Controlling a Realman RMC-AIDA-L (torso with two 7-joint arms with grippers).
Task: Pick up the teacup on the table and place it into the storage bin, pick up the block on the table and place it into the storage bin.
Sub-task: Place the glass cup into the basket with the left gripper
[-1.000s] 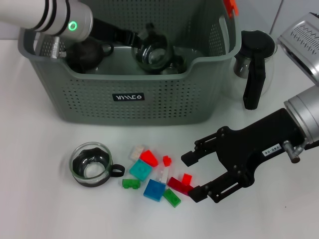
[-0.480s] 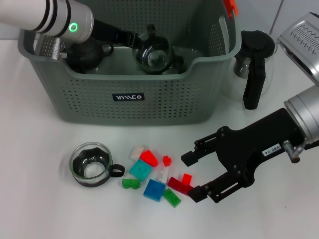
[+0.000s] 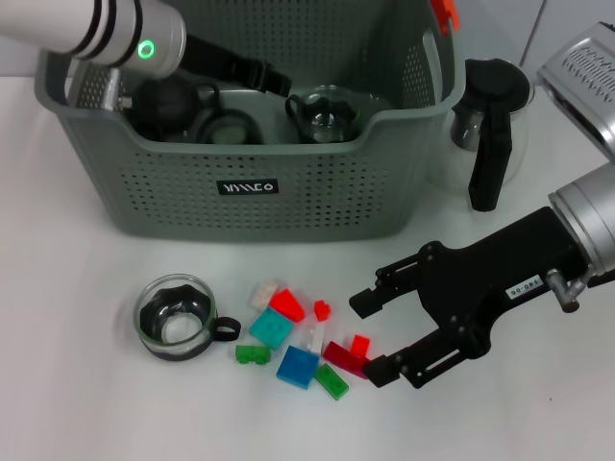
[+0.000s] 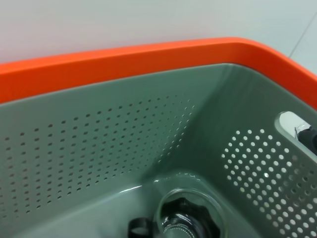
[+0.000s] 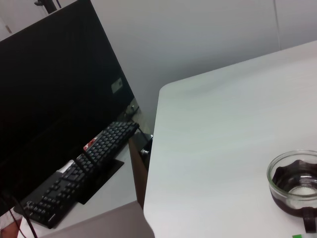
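Inside the bin [image 3: 240, 206], the glass cup [image 3: 327, 113] that hung higher near the left gripper a second ago now sits lower on the bin floor toward the right wall, and the left arm [image 3: 106, 34] has moved a little further right; whether its fingers are open or shut I cannot tell. One teacup [image 3: 175, 317] remains on the table [image 3: 77, 403] near its front edge, with the blocks [image 3: 298, 336] just beside it, none binned yet by the look of it. The right gripper [image 3: 380, 336] hovers with fingers spread wide beside the blocks, holding nothing. The bin's black label carries white lettering I cannot read; a small tag on the right gripper is too small to read.
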